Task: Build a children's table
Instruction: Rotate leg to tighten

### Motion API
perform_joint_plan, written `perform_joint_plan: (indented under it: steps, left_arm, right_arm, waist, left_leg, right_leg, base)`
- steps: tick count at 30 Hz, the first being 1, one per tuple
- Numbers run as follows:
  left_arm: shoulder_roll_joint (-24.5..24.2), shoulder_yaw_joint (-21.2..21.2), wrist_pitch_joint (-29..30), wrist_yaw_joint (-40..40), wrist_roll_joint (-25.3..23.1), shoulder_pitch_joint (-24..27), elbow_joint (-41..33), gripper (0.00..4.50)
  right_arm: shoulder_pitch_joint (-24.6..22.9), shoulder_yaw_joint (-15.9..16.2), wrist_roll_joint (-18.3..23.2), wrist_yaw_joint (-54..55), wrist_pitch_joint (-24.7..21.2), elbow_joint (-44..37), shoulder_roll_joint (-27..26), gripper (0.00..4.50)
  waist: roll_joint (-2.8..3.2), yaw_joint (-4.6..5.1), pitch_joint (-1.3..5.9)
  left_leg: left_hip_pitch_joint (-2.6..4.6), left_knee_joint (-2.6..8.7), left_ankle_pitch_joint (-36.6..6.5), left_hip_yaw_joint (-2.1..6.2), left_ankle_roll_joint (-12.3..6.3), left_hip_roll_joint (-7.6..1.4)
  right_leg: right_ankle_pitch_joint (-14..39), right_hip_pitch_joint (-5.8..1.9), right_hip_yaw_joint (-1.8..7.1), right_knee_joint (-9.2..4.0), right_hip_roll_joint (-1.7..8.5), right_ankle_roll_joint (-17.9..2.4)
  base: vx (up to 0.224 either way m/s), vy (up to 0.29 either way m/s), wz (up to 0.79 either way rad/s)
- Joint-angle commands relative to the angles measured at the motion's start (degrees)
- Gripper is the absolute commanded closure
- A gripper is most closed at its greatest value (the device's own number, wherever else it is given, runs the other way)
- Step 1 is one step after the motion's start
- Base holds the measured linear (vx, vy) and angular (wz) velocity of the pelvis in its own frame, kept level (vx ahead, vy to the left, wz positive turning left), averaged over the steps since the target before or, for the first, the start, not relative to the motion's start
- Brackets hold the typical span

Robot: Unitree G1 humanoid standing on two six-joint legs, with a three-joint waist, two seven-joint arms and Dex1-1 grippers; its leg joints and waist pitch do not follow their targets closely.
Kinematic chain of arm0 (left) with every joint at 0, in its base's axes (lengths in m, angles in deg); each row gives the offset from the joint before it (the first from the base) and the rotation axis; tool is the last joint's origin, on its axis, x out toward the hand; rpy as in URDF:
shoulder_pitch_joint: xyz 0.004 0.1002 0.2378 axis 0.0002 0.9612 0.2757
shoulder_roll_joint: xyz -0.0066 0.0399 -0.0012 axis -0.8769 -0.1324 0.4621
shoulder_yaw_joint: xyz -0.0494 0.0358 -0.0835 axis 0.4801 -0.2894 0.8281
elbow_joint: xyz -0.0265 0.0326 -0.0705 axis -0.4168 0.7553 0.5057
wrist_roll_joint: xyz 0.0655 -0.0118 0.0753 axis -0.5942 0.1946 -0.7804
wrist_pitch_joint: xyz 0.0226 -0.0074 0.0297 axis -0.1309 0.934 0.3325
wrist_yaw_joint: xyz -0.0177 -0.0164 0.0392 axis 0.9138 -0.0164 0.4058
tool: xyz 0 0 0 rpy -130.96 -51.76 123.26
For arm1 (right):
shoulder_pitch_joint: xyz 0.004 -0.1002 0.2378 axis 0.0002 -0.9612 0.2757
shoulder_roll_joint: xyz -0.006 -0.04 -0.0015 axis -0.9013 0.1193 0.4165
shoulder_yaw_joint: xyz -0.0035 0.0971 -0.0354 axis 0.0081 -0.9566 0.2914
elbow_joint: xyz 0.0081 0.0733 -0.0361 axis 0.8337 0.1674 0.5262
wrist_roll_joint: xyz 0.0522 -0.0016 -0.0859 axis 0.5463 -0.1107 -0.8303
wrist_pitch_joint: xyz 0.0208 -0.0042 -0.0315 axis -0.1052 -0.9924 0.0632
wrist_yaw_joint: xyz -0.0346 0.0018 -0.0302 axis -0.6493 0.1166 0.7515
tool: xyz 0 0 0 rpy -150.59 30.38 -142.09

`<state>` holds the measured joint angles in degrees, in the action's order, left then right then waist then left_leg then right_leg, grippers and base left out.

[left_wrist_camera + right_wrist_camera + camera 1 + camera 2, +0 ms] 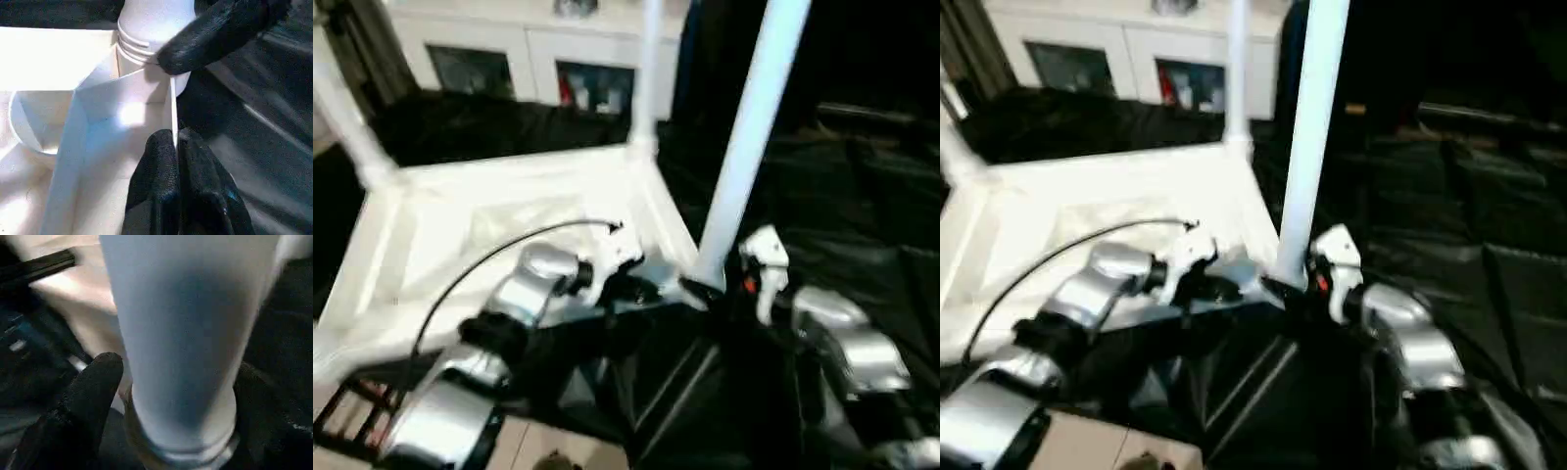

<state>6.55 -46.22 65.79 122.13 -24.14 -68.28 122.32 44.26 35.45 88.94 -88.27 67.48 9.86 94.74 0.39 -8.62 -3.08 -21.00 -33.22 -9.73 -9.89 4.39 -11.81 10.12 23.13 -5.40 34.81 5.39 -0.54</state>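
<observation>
1. Left eye view: the tabletop (509, 211) lies upside down on the black work table (862, 196), ribbed side up, with legs rising from the far corners and a third leg (744, 147) standing in the near right socket (146, 54)
2. Judged step: seating this third leg; its threaded base sits in the socket, and whether it is fully home cannot be told
3. Left gripper (176, 161) has its fingers pressed together on the thin rim wall beside that socket, steadying the tabletop
4. Right gripper (176, 396) has its fingers apart either side of the leg's base; one finger (88, 396) lies just beside it, grip unclear
5. Next probably calls for re-gripping and twisting, or fetching the fourth leg
</observation>
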Motion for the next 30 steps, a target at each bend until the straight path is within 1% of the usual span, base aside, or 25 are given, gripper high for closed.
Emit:
perform_joint_plan:
  steps: [1, 2, 4, 6, 7, 10, 11, 12, 14, 15, 17, 18, 20, 21, 23, 24, 26, 27, 28, 29, 30]
  left_arm:
    - [0.9, -0.9, -1.6, 4.3, 3.6, -0.2, -4.1, 4.50]
    - [-0.3, -1.4, -1.4, 6.1, 3.7, 0.5, -5.4, 4.50]
    - [-0.7, -1.4, -1.3, 6.6, 3.7, 0.8, -5.8, 4.50]
    - [-1.2, -1.4, -0.8, 7.6, 3.7, 1.2, -6.5, 4.50]
    - [-1.7, -1.4, -0.5, 8.6, 3.8, 1.5, -7.2, 4.50]
    - [-2.4, -1.7, 0.2, 9.7, 4.3, 2.1, -8.7, 4.50]
    - [-2.5, -1.7, 0.5, 10.0, 4.4, 2.2, -9.1, 4.50]
    - [-2.6, -1.7, 0.6, 10.2, 4.4, 2.3, -9.2, 4.50]
    - [-2.6, -1.7, 0.6, 10.3, 4.3, 2.3, -9.3, 4.50]
    - [-2.6, -1.7, 0.6, 10.3, 4.3, 2.3, -9.3, 4.50]
    - [-2.6, -1.7, 0.7, 10.3, 4.3, 2.3, -9.3, 4.50]
    - [-2.7, -1.7, 0.7, 10.2, 4.3, 2.3, -9.3, 4.50]
    - [-2.7, -1.7, 0.7, 10.0, 4.2, 2.4, -9.4, 4.50]
    - [-2.7, -1.7, 0.7, 9.8, 4.2, 2.4, -9.5, 4.50]
    - [-2.5, -1.6, 0.7, 8.9, 4.0, 2.5, -9.4, 4.50]
    - [-1.8, -1.0, 0.8, 7.1, 3.7, 2.3, -8.8, 4.50]
    - [-1.3, -0.6, 0.8, 5.9, 3.6, 2.0, -8.2, 4.50]
    - [-0.5, -0.1, 0.6, 3.7, 3.2, 1.5, -7.1, 4.50]
    - [0.6, 0.6, 0.4, 0.6, 2.6, 0.7, -5.5, 4.50]
    - [1.2, 0.9, 0.3, -0.8, 2.4, 0.2, -4.7, 4.50]
    - [2.0, 1.2, 0.0, -2.9, 1.9, -0.5, -3.5, 4.50]
  right_arm:
    - [-0.7, 3.3, 2.0, -6.5, -0.7, -3.4, 0.6, 0.79]
    - [-1.3, 3.6, 2.6, -9.7, -1.3, -4.6, 2.7, 0.79]
    - [-1.4, 3.7, 2.8, -10.7, -1.5, -4.9, 3.3, 0.79]
    - [-1.5, 3.8, 3.3, -11.9, -2.0, -5.4, 4.2, 0.79]
    - [-1.4, 3.9, 3.9, -13.2, -2.8, -5.7, 5.1, 0.79]
    - [-1.3, 4.0, 4.2, -14.3, -3.8, -5.9, 5.9, 0.79]
    - [-1.3, 4.1, 4.2, -14.4, -3.8, -5.9, 5.9, 1.04]
    - [-1.1, 4.3, 4.0, -14.3, -3.6, -5.6, 5.8, 1.12]
    - [-1.0, 4.4, 3.8, -14.2, -3.7, -5.4, 5.7, 1.12]
    - [-1.0, 4.4, 3.9, -14.2, -3.7, -5.4, 5.6, 1.20]
    - [-0.9, 4.4, 3.9, -14.1, -3.9, -5.3, 5.4, 1.51]
    - [-0.9, 4.3, 4.0, -13.9, -4.1, -5.3, 5.2, 1.51]
    - [-0.9, 4.3, 4.1, -13.8, -4.1, -5.3, 5.0, 1.69]
    - [-1.0, 4.3, 4.3, -13.8, -4.2, -5.3, 4.8, 1.79]
    - [-1.4, 4.2, 4.5, -13.4, -4.2, -5.5, 4.5, 1.84]
    - [-1.8, 3.9, 4.7, -12.3, -4.2, -5.6, 3.8, 1.87]
    - [-2.1, 3.7, 4.7, -11.5, -4.1, -5.6, 3.3, 1.89]
    - [-2.2, 3.3, 4.4, -9.3, -4.0, -5.3, 2.2, 1.89]
    - [-2.2, 2.9, 3.6, -6.0, -3.9, -4.4, 0.6, 1.89]
    - [-2.1, 2.7, 3.0, -3.9, -3.9, -3.9, -0.3, 1.89]
    - [-1.9, 2.4, 1.9, -0.6, -3.7, -2.8, -1.7, 1.90]
  waist:
    - [-0.69, -0.05, 3.62]
    - [-0.69, -0.07, 3.64]
    - [-0.68, -0.21, 3.60]
    - [-0.80, -0.30, 3.67]
    - [-0.75, -0.41, 3.72]
    - [-0.72, -0.57, 3.77]
    - [-0.75, -0.60, 3.78]
    - [-0.72, -0.65, 3.80]
    - [-0.75, -0.69, 3.78]
    - [-0.75, -0.73, 3.79]
    - [-0.72, -0.76, 3.79]
    - [-0.75, -0.76, 3.80]
    - [-0.72, -0.79, 3.83]
    - [-0.72, -0.81, 3.86]
    - [-0.70, -0.80, 3.89]
    - [-0.59, -0.81, 3.86]
    - [-0.66, -0.73, 3.82]
    - [-0.67, -0.66, 3.86]
    - [-0.88, -0.54, 3.80]
    - [-0.83, -0.44, 3.76]
    - [-1.08, -0.33, 3.79]
  left_leg:
    - [0.38, 3.97, -14.0, 0.13, -2.92, -1.78]
    - [0.41, 3.97, -14.0, 0.16, -2.88, -1.81]
    - [0.38, 3.97, -14.1, 0.17, -2.72, -1.79]
    - [0.37, 3.90, -13.7, 0.15, -2.59, -1.74]
    - [0.45, 3.86, -13.3, 0.16, -2.64, -1.77]
    - [0.37, 3.77, -12.5, 0.13, -2.83, -1.79]
    - [0.37, 3.75, -12.4, 0.10, -2.84, -1.76]
    - [0.39, 3.77, -12.3, 0.13, -2.74, -1.80]
    - [0.38, 3.74, -12.3, 0.11, -2.53, -1.70]
    - [0.38, 3.74, -12.3, 0.11, -2.47, -1.69]
    - [0.35, 3.76, -12.5, 0.15, -2.32, -1.68]
    - [0.37, 3.78, -12.6, 0.16, -2.25, -1.68]
    - [0.38, 3.72, -12.6, 0.14, -2.22, -1.64]
    - [0.36, 3.73, -12.4, 0.16, -2.24, -1.66]
    - [0.32, 3.67, -12.1, 0.14, -2.29, -1.65]
    - [0.34, 3.68, -12.3, 0.14, -2.28, -1.64]
    - [0.31, 3.72, -12.6, 0.16, -2.12, -1.61]
    - [0.29, 3.75, -12.7, 0.21, -1.92, -1.59]
    - [0.37, 3.79, -12.8, 0.21, -1.70, -1.54]
    - [0.34, 3.82, -12.8, 0.24, -1.49, -1.49]
    - [0.29, 3.78, -12.9, 0.23, -1.16, -1.32]
  right_leg:
    - [16.2, -3.14, 2.97, -4.76, 3.57, -10.1]
    - [15.9, -3.11, 2.97, -4.69, 3.60, -10.4]
    - [16.3, -3.05, 2.94, -4.70, 3.61, -10.4]
    - [16.4, -3.07, 2.97, -4.70, 3.69, -10.3]
    - [16.0, -3.09, 2.96, -4.61, 3.66, -10.5]
    - [14.5, -3.06, 2.92, -4.45, 3.60, -10.9]
    - [14.5, -3.06, 2.92, -4.45, 3.58, -10.9]
    - [14.3, -3.03, 2.92, -4.39, 3.58, -11.0]
    - [14.5, -3.02, 2.90, -4.45, 3.58, -11.0]
    - [14.8, -3.03, 2.90, -4.46, 3.59, -10.8]
    - [15.1, -3.05, 2.89, -4.48, 3.59, -10.6]
    - [15.2, -3.06, 2.88, -4.50, 3.60, -10.5]
    - [15.1, -3.04, 2.89, -4.49, 3.58, -10.5]
    - [14.8, -3.07, 2.87, -4.45, 3.58, -10.5]
    - [14.1, -3.10, 2.89, -4.38, 3.57, -10.7]
    - [14.3, -3.06, 2.86, -4.40, 3.54, -10.7]
    - [14.9, -3.06, 2.88, -4.51, 3.60, -10.5]
    - [15.2, -3.08, 2.86, -4.47, 3.59, -10.3]
    - [15.9, -3.03, 2.84, -4.66, 3.56, -10.0]
    - [16.2, -2.96, 2.85, -4.66, 3.55, -9.8]
    - [17.2, -3.07, 2.80, -4.78, 3.60, -9.3]
  base:
    - [0.000, 0.000, 0.00]
    - [0.000, 0.000, 0.00]
    - [0.000, 0.000, 0.00]
    - [0.000, 0.000, 0.00]
    - [0.000, 0.000, 0.00]
    - [0.000, 0.000, 0.00]
    - [0.000, 0.000, 0.00]
    - [0.000, 0.000, 0.00]
    - [0.000, 0.000, 0.00]
    - [0.000, 0.000, 0.00]
    - [0.000, 0.000, 0.00]
    - [0.000, 0.000, 0.00]
    - [0.000, 0.000, 0.00]
    - [0.000, 0.000, 0.00]
    - [0.000, 0.000, 0.00]
    - [0.000, 0.000, 0.00]
    - [0.000, 0.000, 0.00]
    - [0.000, 0.000, 0.00]
    - [0.000, 0.000, 0.00]
    - [0.000, 0.000, 0.00]
    - [0.000, 0.000, 0.00]
